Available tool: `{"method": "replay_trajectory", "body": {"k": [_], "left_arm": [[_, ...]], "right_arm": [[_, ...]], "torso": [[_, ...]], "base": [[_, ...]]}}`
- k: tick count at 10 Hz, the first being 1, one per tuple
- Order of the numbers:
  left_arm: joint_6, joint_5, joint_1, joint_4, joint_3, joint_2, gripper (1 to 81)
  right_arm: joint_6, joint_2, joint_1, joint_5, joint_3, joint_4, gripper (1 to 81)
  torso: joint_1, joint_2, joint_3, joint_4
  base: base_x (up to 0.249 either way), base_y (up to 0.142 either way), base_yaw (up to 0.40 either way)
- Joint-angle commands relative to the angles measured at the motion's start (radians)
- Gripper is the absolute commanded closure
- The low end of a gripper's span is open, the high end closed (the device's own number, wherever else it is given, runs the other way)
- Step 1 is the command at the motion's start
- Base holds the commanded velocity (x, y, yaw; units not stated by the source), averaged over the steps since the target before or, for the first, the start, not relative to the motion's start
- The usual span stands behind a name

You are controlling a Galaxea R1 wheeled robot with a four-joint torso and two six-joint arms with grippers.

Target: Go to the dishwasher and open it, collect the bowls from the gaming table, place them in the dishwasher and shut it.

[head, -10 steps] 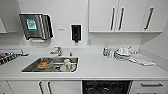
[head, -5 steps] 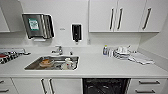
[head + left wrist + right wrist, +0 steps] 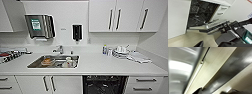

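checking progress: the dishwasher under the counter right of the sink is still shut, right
Not shut. The dishwasher is open: the head view shows its dark inside with racks under the counter, right of the sink, and the left wrist view shows its door lowered. The rest is right.

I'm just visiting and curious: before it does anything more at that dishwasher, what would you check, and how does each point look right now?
1. Dishwasher open: ok, its dark inside with racks shows below the counter.
2. Door lowered: ok, it hangs far down in the left wrist view.
3. An arm at the door's edge: ok, a dark arm part meets it.
4. End effectors open or shut: cannot tell.
5. Bowls on board: cannot tell.
6. Sink holding dishes, none in the way: ok.
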Motion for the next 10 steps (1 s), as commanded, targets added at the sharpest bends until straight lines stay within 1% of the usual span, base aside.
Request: {"method": "replay_trajectory", "body": {"k": [1, 3, 4, 5, 6, 7, 8, 10], "left_arm": [[0.005, 0.012, -0.07, 0.002, 0.024, -0.037, 1.0], [0.005, 0.012, -0.064, 0.004, 0.014, -0.029, 1.0], [0.005, 0.012, -0.058, 0.002, 0.004, -0.023, 1.0], [0.005, 0.012, -0.043, 0.002, -0.016, -0.011, 1.0], [0.005, 0.012, -0.007, 0.002, -0.045, 0.012, 1.0], [0.005, 0.012, 0.034, 0.002, -0.102, 0.051, 1.0], [0.008, 0.009, 0.092, 0.002, -0.178, 0.104, 1.0], [0.014, -0.006, 0.224, 0.01, -0.382, 0.267, 1.0]], "right_arm": [[-0.019, -0.008, 0.038, -0.199, 0.034, -0.036, 1.0], [-0.019, -0.014, 0.033, -0.199, 0.034, -0.045, 1.0], [-0.019, -0.025, 0.03, -0.199, 0.039, -0.053, 1.0], [-0.025, -0.043, 0.027, -0.199, 0.048, -0.074, 1.0], [-0.051, -0.062, 0.021, -0.196, 0.062, -0.099, 1.0], [-0.101, -0.075, 0.009, -0.177, 0.072, -0.119, 1.0], [-0.157, -0.08, -0.008, -0.166, 0.066, -0.123, 1.0], [-0.279, -0.076, -0.051, -0.101, 0.028, -0.128, 1.0]], "torso": [[0.0, 0.0, 0.0, 0.0], [0.0, 0.0, 0.0, 0.0], [0.0, 0.0, 0.0, 0.0], [0.0, 0.0, 0.0, 0.0], [0.0, 0.0, 0.0, 0.0], [0.0, 0.0, 0.0, 0.0], [0.0, 0.0, 0.0, 0.0], [0.0, 0.0, 0.0, 0.0]], "base": [[-0.081, 0.0, 0.0], [-0.077, 0.0, 0.0], [0.0, 0.0, 0.0], [0.0, 0.0, 0.0], [0.0, 0.0, 0.0], [0.0, 0.0, 0.0], [0.0, 0.0, 0.0], [0.0, 0.0, 0.0]]}}
